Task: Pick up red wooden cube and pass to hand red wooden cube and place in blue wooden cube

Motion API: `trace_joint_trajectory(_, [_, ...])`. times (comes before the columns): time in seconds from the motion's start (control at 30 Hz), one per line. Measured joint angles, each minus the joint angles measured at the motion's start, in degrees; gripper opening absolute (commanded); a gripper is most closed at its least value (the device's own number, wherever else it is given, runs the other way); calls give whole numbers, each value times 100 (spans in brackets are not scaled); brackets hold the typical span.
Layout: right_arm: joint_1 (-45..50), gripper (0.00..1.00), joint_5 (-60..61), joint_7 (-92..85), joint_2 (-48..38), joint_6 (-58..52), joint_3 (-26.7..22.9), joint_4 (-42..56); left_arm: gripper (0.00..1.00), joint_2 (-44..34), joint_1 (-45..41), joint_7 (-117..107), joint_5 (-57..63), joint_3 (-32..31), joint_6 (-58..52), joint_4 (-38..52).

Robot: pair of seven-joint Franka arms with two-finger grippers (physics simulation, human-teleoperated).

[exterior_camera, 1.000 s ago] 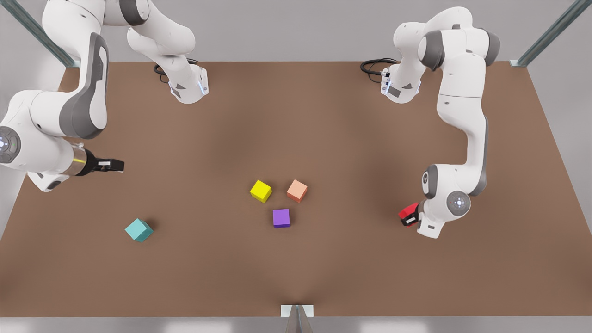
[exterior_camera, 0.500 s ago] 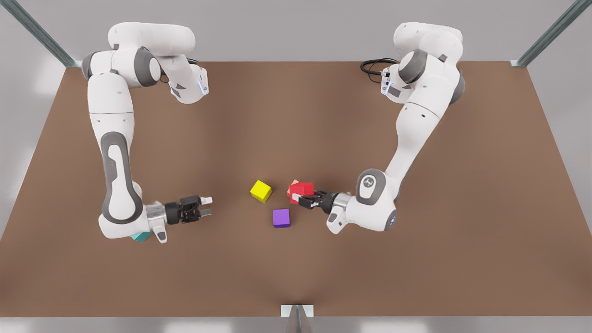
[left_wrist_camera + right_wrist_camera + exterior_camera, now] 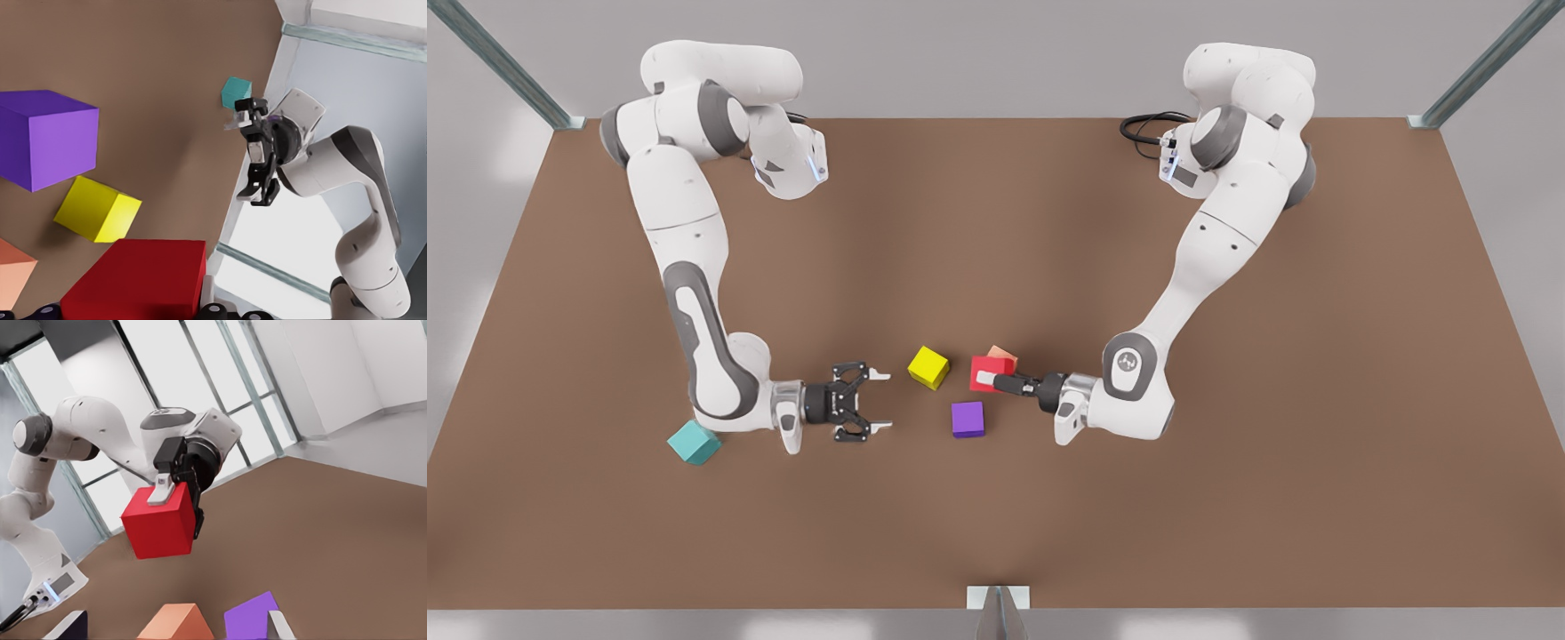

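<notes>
Over brown table (image 3: pixel 1227 498), glass walls (image 3: pixel 220 393) behind.

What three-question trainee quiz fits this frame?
1. True or false: the left gripper is shut on the red wooden cube.
2. The right gripper is: A open, B shut and empty, C shut on a cube.
3. How many cubes rest unheld on the table?
Key: 1 true; 2 A; 3 four.
</notes>
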Motion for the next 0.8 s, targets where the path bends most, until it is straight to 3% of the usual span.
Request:
trace_joint_trajectory(0.37, [534, 100, 998, -2306, 65, 251, 171, -58, 58, 148, -31, 1108, -181, -60, 455, 168])
trace_joint_trajectory(0.8, [942, 100, 1775, -3683, 233, 1070, 374, 175, 58, 165, -27, 1778, -286, -114, 544, 168])
